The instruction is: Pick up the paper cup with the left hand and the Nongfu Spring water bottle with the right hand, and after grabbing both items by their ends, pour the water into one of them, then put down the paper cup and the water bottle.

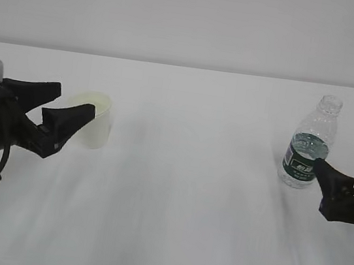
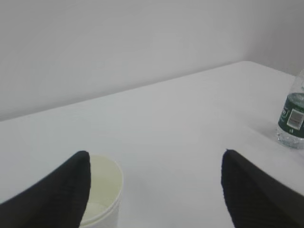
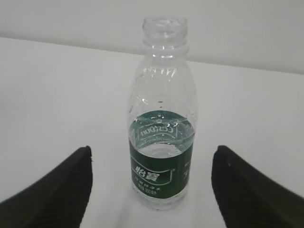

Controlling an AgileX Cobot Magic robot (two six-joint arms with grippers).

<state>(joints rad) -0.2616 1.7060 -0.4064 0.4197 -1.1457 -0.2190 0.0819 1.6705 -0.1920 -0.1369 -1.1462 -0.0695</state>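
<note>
The white paper cup stands upright on the table at the left. My left gripper is open above cup height, and its near finger covers part of the cup's side. In the left wrist view the cup sits just inside the left finger, far from the right finger. The uncapped Nongfu Spring water bottle stands upright at the right, partly filled. My right gripper is open just in front of it. The bottle stands centred ahead of the fingertips, untouched.
The white table ends at a plain wall behind. The bottle also shows at the right edge of the left wrist view. Bare tabletop lies between the cup and the bottle.
</note>
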